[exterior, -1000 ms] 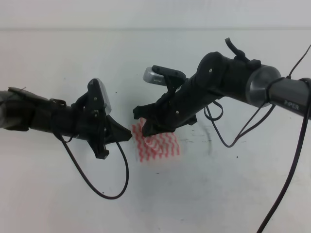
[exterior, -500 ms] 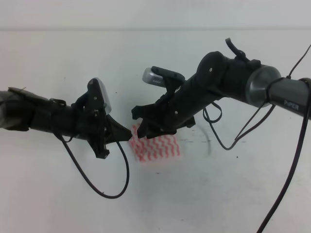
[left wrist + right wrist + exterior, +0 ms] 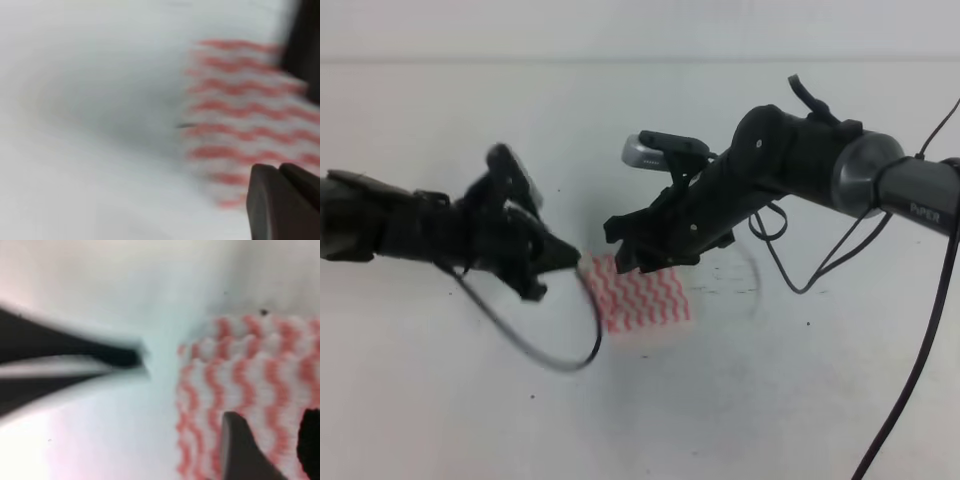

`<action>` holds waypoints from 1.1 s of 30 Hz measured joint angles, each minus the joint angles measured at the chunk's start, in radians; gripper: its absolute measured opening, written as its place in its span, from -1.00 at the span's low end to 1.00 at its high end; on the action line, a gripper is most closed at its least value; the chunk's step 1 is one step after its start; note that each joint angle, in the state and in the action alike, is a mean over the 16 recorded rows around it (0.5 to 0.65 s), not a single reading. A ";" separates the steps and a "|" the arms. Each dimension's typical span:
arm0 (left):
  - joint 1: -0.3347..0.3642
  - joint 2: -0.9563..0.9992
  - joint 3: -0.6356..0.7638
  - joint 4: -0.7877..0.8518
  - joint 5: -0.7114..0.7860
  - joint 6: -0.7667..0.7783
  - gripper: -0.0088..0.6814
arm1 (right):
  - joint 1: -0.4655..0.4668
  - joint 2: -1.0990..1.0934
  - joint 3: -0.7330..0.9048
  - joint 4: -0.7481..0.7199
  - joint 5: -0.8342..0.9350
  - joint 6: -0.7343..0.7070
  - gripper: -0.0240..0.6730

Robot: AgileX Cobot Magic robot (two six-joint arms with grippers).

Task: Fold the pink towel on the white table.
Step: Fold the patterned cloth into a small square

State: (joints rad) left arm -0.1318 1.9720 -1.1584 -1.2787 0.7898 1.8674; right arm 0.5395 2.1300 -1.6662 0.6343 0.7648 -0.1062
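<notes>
The pink towel (image 3: 642,300) lies folded into a small rectangle on the white table (image 3: 750,400). My left gripper (image 3: 570,258) is motion-blurred, its tips just left of the towel's left edge. In the right wrist view the left gripper (image 3: 140,359) comes to a closed point, a small gap away from the towel (image 3: 240,385). My right gripper (image 3: 632,262) hovers over the towel's far left corner. Its fingers (image 3: 237,440) stand apart above the cloth, holding nothing. In the left wrist view the towel (image 3: 240,115) is a blur at the right, past my left gripper (image 3: 277,172).
A black cable (image 3: 560,360) loops down from the left arm onto the table in front of the towel. Another cable (image 3: 790,285) hangs from the right arm behind it. The table's far edge (image 3: 640,60) runs across the top.
The left arm has shifted slightly up and to the left, blurred, its tip still close by the towel's left edge. The towel's raised left corner has dropped flat. The right gripper shifted slightly right.
</notes>
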 joint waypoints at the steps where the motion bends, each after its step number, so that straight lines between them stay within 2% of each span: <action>1: 0.000 -0.004 0.000 -0.001 -0.015 -0.044 -0.99 | -0.003 0.000 0.000 -0.005 0.000 -0.001 -0.23; 9: -0.044 -0.037 0.000 0.010 -0.141 -0.434 -0.99 | -0.028 0.000 0.000 -0.040 0.003 -0.001 -0.23; 13: -0.076 -0.038 0.000 0.035 -0.169 -0.554 -0.95 | -0.035 0.000 0.000 -0.051 0.010 -0.001 -0.24; 20: -0.121 -0.032 0.000 0.077 -0.213 -0.688 -0.61 | -0.040 0.000 0.000 -0.081 0.025 -0.001 -0.29; 29: -0.127 -0.014 0.000 0.110 -0.241 -0.909 -0.12 | -0.067 -0.004 -0.005 -0.114 0.056 0.000 -0.35; 33: -0.127 0.001 -0.001 0.120 -0.247 -1.002 -0.06 | -0.082 -0.006 -0.010 -0.119 0.069 0.000 -0.37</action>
State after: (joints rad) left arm -0.2590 1.9726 -1.1590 -1.1585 0.5424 0.8652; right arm 0.4573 2.1240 -1.6763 0.5153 0.8337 -0.1060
